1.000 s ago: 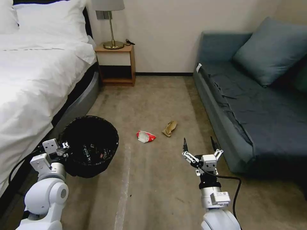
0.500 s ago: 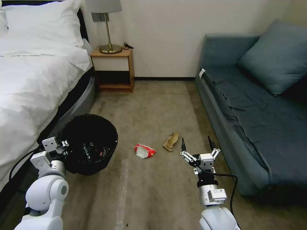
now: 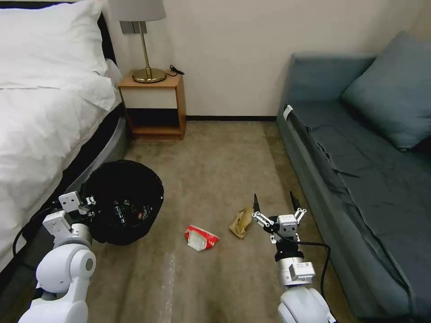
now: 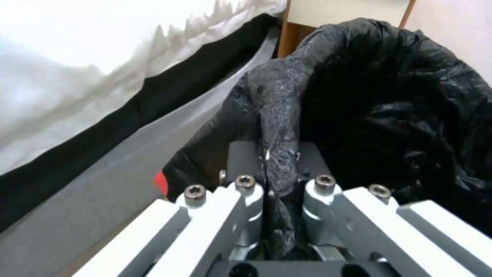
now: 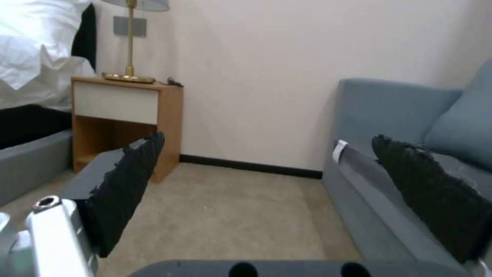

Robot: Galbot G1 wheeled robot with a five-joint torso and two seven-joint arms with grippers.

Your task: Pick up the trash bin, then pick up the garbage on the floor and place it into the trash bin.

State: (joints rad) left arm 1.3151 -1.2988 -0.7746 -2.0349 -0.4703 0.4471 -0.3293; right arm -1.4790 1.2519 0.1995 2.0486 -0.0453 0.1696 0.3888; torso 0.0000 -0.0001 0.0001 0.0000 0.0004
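L gripper [image 3: 88,202] pinches 1 bin [image 3: 122,199] by its rim. R gripper [image 3: 274,207] spread wide, just beside 1 wad [image 3: 240,222]; 1 packet [image 3: 200,237] near.

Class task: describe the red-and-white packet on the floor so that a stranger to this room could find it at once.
Start at the strip of tan carpet between the bed and the blue sofa. The red-and-white packet lies there, between the trash bin and the tan paper wad. It alone is red.
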